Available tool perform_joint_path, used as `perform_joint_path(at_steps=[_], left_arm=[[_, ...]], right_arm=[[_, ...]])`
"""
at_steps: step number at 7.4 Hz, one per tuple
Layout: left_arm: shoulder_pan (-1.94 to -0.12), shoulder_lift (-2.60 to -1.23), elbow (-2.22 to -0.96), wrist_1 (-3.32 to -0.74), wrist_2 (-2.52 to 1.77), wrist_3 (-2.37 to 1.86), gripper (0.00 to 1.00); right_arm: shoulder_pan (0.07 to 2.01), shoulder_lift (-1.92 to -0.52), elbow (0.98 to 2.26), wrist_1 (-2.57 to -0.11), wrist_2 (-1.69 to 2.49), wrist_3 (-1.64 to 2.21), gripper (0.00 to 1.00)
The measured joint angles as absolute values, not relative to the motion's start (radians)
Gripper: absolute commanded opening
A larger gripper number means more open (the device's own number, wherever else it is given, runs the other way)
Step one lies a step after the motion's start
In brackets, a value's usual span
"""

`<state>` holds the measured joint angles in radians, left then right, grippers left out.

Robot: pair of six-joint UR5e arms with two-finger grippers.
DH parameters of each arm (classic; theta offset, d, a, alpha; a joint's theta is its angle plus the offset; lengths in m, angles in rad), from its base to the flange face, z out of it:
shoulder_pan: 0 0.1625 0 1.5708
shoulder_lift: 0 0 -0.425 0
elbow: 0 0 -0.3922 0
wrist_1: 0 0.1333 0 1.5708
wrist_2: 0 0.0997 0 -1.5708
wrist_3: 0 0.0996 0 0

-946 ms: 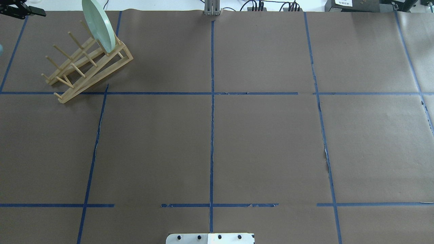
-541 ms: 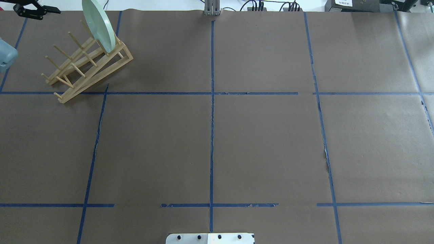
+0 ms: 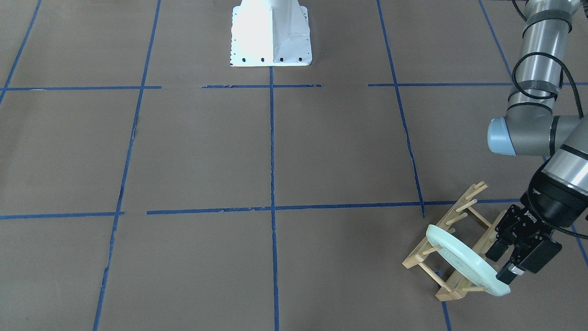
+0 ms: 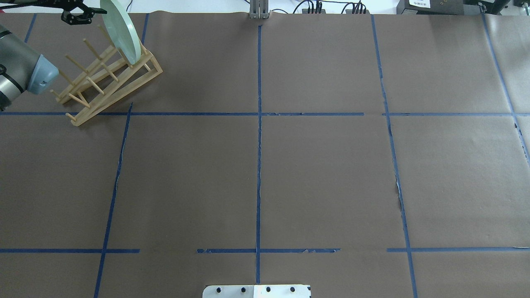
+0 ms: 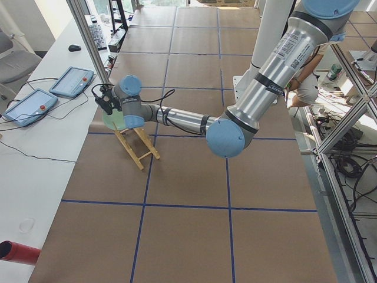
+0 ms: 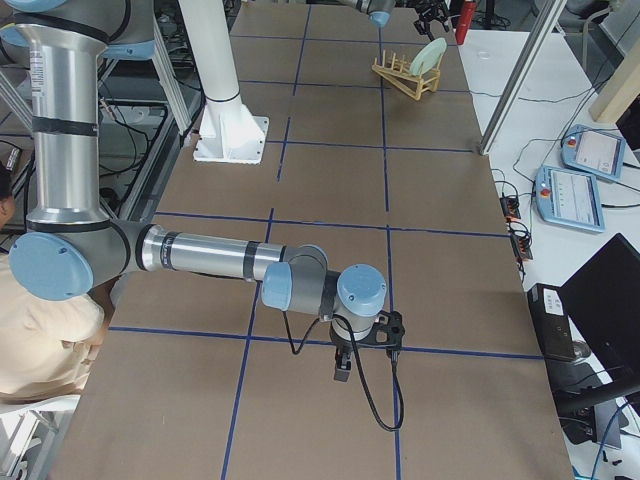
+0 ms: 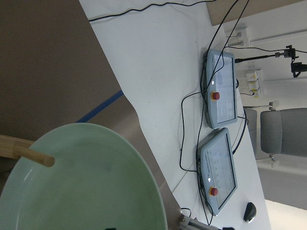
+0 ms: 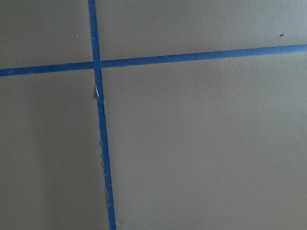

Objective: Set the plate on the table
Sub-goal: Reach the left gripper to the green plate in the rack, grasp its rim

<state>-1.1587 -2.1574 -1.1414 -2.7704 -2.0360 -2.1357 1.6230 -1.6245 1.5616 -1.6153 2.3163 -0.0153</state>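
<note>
The pale mint-green plate [image 4: 120, 31] stands on edge in the far slot of a wooden peg rack [image 4: 103, 78] at the table's [image 4: 323, 174] far left. In the front-facing view the plate [image 3: 464, 259] leans in the rack [image 3: 452, 230], and my left gripper [image 3: 498, 266] is open right beside its rim, empty. The overhead view shows this gripper [image 4: 83, 14] just left of the plate's top. The left wrist view shows the plate's face [image 7: 81, 182] and a peg [image 7: 29, 153] at lower left. My right gripper [image 6: 342, 366] hangs low over the table far from the rack; it is open.
The white robot base [image 3: 270, 34] stands at the table's near edge. Past the far edge are a white bench [image 7: 158, 62] with two control pendants [image 7: 220, 91] and cables. My left arm's wrist [image 4: 25, 74] hangs over the rack's left side.
My left gripper has moved right along the far edge, up to the plate's rim. The arm's wrist has come into the overhead view. Plate and rack have not moved.
</note>
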Motion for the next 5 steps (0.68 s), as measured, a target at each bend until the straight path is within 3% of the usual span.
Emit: perform_joint_path(at_steps=[1,2,5], left_arm=[[-1.156,-2.158,-1.141,-2.77,-2.033,-2.136,0.08],[-1.154,-2.159,-1.141,-2.771,-2.033,-2.135,0.0],[-1.154,-2.165,-1.154,-2.772,-2.034,-2.133,0.0]], right_arm=[[1.623,-1.625,1.562,-1.615,2.316,-0.015,1.0],[1.623,-1.625,1.562,-1.615,2.316,-0.015,1.0],[1.623,-1.625,1.561,-1.615,2.316,-0.015,1.0]])
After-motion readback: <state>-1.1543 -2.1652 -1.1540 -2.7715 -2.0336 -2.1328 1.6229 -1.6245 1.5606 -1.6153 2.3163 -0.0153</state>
